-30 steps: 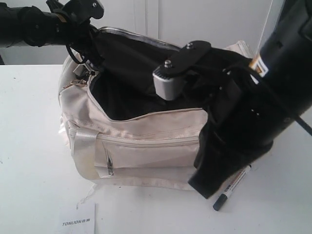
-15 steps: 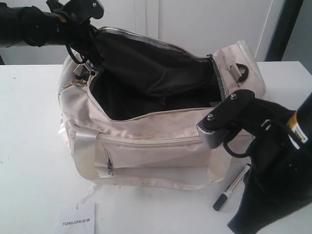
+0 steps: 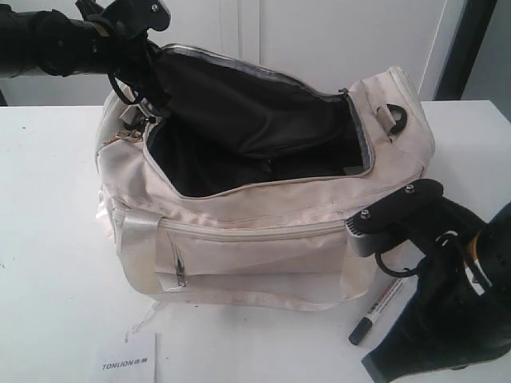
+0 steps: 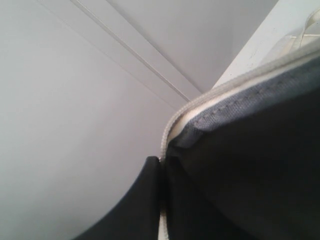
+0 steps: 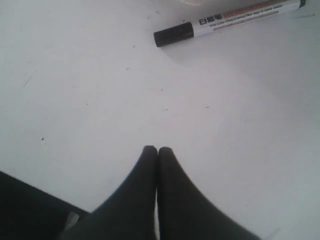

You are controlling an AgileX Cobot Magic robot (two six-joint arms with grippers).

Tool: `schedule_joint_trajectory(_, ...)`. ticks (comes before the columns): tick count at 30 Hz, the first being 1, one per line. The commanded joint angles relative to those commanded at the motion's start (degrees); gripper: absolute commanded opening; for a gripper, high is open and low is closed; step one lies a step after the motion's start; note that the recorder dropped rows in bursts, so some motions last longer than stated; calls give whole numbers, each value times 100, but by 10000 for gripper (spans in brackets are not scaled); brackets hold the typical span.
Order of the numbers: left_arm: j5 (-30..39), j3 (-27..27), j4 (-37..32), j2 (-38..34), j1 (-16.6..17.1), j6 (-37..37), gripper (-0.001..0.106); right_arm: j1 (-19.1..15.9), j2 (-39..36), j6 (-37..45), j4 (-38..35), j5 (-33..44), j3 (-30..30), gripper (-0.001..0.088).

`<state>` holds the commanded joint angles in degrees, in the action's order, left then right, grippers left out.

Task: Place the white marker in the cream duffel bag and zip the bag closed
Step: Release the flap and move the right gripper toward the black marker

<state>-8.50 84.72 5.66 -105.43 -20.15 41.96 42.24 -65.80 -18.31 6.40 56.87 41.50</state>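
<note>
The cream duffel bag (image 3: 239, 239) stands on the white table (image 3: 48, 279) with its top zipper open and the black lining showing. My left gripper (image 3: 142, 68) is shut on the raised far flap at the bag's left end; the left wrist view shows its fingers (image 4: 150, 190) pinching the zipper edge (image 4: 225, 92). The white marker (image 3: 382, 307) lies flat on the table off the bag's front right corner, dark cap nearest the camera. My right gripper (image 3: 383, 367) hangs low beside it, shut and empty. In the right wrist view the marker (image 5: 230, 20) lies ahead of the closed fingertips (image 5: 158, 149), apart from them.
A white paper tag printed TONLION (image 3: 128, 359) lies near the front edge. A gold keyring pull (image 3: 120, 137) hangs at the bag's left end. The bag's front has a strap handle (image 3: 137, 239) and a zipped pocket. A white wall stands behind.
My right arm has swung from higher up in front of the bag's right end down to the front right, ending low over the table beside the marker. The left gripper and bag have stayed still.
</note>
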Motion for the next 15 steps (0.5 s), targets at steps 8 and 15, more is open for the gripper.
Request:
schedule_joint_trajectory(8, 0, 0, 0, 0, 0, 0, 0, -10, 0, -1399, 956, -311, -352, 0)
schedule_joint_trajectory(15, -40, 0, 0, 0, 0, -5, 0, -10, 0, -1307, 956, -455, -495, 0)
